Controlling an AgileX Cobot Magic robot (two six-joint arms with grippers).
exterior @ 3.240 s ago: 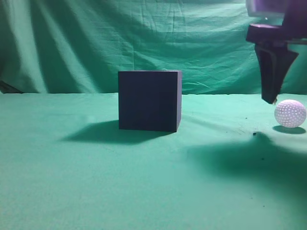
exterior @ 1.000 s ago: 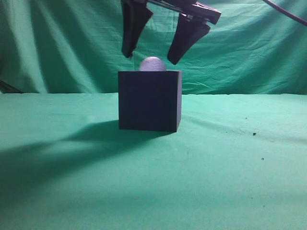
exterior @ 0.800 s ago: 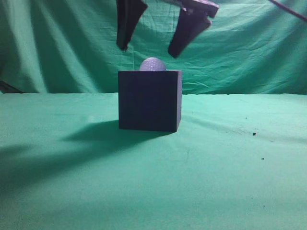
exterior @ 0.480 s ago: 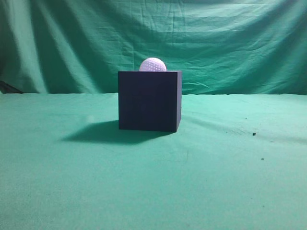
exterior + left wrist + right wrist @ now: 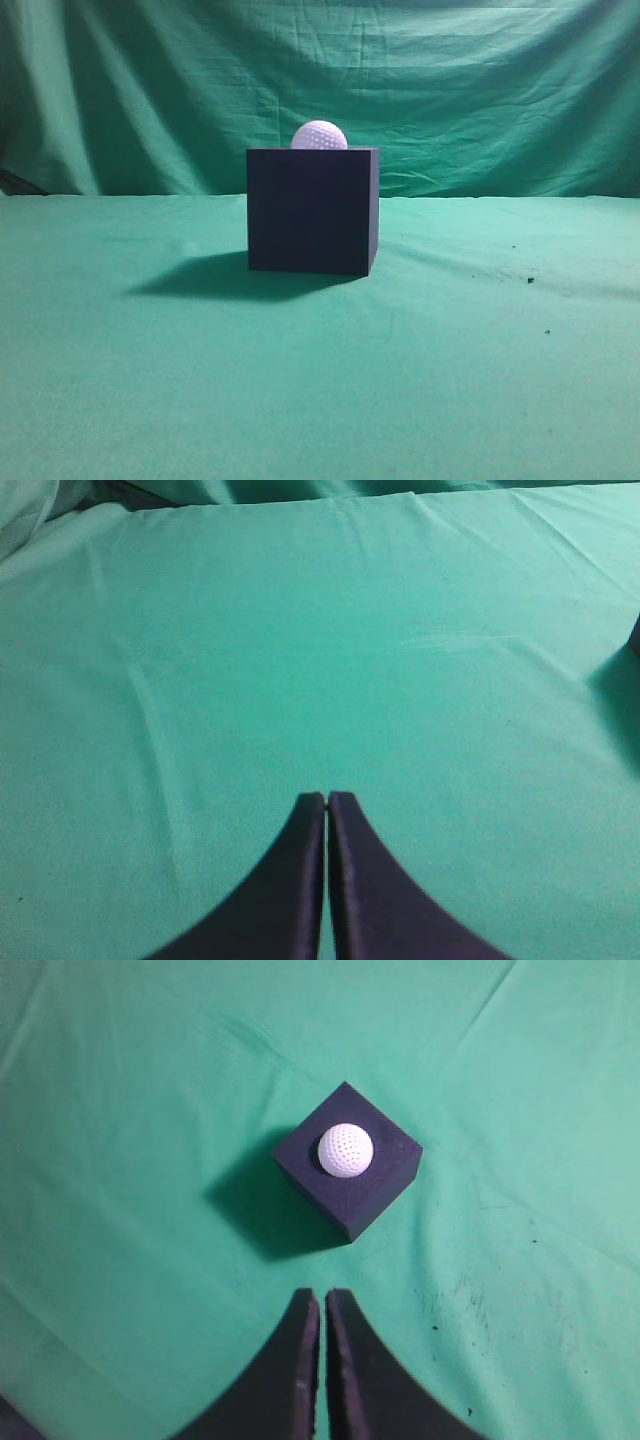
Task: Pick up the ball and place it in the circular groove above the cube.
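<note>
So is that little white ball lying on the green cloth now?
No, the ball sits on top of the cube, raised off the cloth.

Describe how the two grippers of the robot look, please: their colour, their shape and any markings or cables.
In each wrist view, only the fingers show. The left gripper and the right gripper look alike: two matte black fingers, wide at the base, curving inward to narrow tips. No markings, labels or cables are visible. The arms themselves are out of frame.

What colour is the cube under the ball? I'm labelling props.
Dark navy-black, plain matte faces: the cube, clearest in the right wrist view.
</note>
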